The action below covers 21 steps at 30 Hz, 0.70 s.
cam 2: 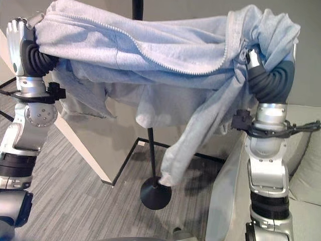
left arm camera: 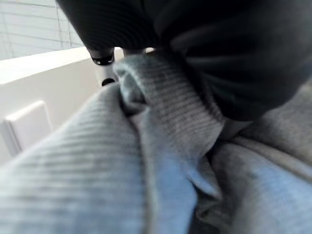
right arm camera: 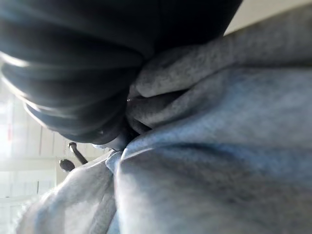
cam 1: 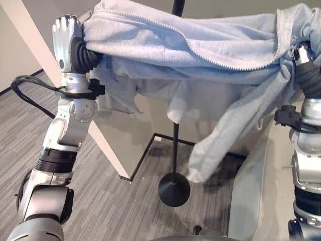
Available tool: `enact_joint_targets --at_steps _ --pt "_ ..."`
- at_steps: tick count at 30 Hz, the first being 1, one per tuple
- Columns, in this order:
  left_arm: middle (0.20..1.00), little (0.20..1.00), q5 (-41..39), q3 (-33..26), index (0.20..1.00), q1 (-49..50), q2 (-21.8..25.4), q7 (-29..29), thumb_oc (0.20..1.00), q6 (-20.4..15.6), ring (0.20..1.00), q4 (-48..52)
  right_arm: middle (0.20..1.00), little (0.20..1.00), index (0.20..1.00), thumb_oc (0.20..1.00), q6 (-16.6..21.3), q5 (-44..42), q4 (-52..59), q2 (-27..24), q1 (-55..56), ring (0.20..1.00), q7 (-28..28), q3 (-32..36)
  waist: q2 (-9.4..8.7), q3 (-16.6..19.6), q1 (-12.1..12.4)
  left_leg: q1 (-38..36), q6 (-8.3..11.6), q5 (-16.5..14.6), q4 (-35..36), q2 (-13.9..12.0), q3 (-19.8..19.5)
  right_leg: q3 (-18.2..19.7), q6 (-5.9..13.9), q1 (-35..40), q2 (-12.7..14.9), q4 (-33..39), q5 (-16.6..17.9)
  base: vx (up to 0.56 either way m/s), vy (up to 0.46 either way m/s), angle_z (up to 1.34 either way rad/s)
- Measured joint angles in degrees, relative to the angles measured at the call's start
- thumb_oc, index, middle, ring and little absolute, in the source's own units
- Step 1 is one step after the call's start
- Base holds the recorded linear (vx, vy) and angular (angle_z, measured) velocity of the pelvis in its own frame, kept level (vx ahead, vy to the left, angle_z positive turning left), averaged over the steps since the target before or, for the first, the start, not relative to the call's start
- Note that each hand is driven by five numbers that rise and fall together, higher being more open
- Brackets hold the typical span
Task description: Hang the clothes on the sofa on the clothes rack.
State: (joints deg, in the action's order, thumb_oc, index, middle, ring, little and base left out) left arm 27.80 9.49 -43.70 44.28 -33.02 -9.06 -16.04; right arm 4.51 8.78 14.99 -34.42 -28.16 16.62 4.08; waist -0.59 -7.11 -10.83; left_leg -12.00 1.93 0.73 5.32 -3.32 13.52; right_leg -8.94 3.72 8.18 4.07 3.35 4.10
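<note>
Across the top of both eye views, a soft light grey zip-up hoodie [cam 1: 200, 45] is stretched out high between the two arms. At the upper left of the frame, the left hand [cam 1: 65, 37] has its fingers curled tight round one end of the cloth. At the upper right, the right hand [cam 2: 253, 57] is tucked into the folds, so I cannot tell if its fingers are curled or straight. One sleeve hangs down in the middle and ends near the round black foot of a thin black metal clothes rack [cam 1: 174, 188]. The rack's pole goes up behind the hoodie and comes out again at the top edge. The hoodie hangs in front of the pole, and I cannot tell if it touches it.

Only the eye views show the grey striped carpet floor [cam 1: 115, 206] and the pale grey sofa [cam 2: 306, 181] at the lower right.

Up close in the left wrist view, the ribbed edge of the hoodie is bunched right by the dark cover. In the right wrist view, grey cloth is pressed against the dark cover, and a small black hook shows at the lower left.
</note>
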Motion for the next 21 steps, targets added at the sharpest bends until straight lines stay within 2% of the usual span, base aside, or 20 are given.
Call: enact_joint_targets --at_steps 1,2,3,4,10,14,21 --pt "0.2 0.2 -1.14 10.29 0.2 -8.26 2.06 0.11 0.2 0.02 0.2 -12.78 0.2 0.2 0.2 0.2 0.06 -0.04 -11.17 -9.22 -8.22 0.2 0.67 -7.8 -0.05 0.15 0.06 -0.29 0.01 0.01 -0.28 0.24 -0.15 -0.1 0.04 0.49 0.15 0.05 0.07 0.0 -0.01 0.08" --pt "0.2 0.2 -1.95 15.92 0.2 -12.3 3.22 1.16 0.2 0.25 0.2 -18.28 0.2 0.2 0.2 0.2 -0.29 -0.04 -17.9 -13.23 -13.7 0.2 0.62 -11.95 -0.11 0.22 0.08 0.0 0.17 -0.08 -0.27 0.26 -0.33 -0.34 0.05 0.23 0.23 -0.05 0.06 0.0 -0.011 0.07" --pt "0.2 0.2 -3.59 15.66 0.2 -12.59 2.45 1.45 0.2 -0.05 0.2 -17.6 0.2 0.2 0.2 0.2 -0.65 -1.14 -20.43 -13.11 -16.63 0.2 1.85 -11.22 -0.53 0.2 0.21 0.52 0.01 0.16 -0.27 0.18 -0.35 -0.42 -0.07 -0.49 0.07 -0.08 0.17 0.01 -0.041 0.03" --pt "0.2 0.2 -6.65 17.78 0.2 -13.05 -0.49 1.91 0.2 -0.07 0.2 -18.9 0.2 0.2 0.2 0.2 -0.33 -2.49 -27.28 -12.28 -20.99 0.2 3.21 -14.53 -0.82 0.26 0.15 0.76 -0.21 0.37 -0.29 0.16 -0.3 -0.3 -0.18 -0.83 0.01 -0.2 0.25 0.01 -0.034 -0.01" --pt "0.2 0.2 -12.87 18.79 0.2 -11.83 -6.61 6.77 0.2 -0.08 0.2 -21.58 0.2 0.2 0.2 0.2 -1.49 -9.95 -37.01 -8.35 -17.23 0.2 2.35 -17.38 -1.1 0.11 0.12 0.9 -0.23 0.34 -0.27 0.3 -0.44 -0.48 -0.19 -0.58 0.18 0.47 0.25 0.03 -0.038 0.02" --pt "0.2 0.2 -14.18 18.18 0.2 -9.81 -8.29 8.64 0.2 0.01 0.2 -22.17 0.2 0.2 0.2 0.2 -1.67 -10.12 -37.25 -5.79 -13.04 0.2 1.13 -17.06 -0.87 0.07 0.06 0.87 -0.22 0.33 -0.25 0.21 -0.55 -0.65 -0.2 -0.36 0.07 0.78 0.25 0.01 -0.026 0.01" --pt "0.2 0.2 -14.36 14.35 0.2 4.46 -12.73 11.65 0.2 -0.07 0.2 -17.57 0.2 0.2 0.2 0.2 -1.37 -10.09 -34.39 -0.14 -0.77 0.2 -3.34 -14.7 -0.4 0.12 0.27 2.01 -0.22 0.33 0.11 0.22 -0.84 -0.79 -0.51 -0.96 0.02 1.73 0.53 0.02 -0.044 0.01"
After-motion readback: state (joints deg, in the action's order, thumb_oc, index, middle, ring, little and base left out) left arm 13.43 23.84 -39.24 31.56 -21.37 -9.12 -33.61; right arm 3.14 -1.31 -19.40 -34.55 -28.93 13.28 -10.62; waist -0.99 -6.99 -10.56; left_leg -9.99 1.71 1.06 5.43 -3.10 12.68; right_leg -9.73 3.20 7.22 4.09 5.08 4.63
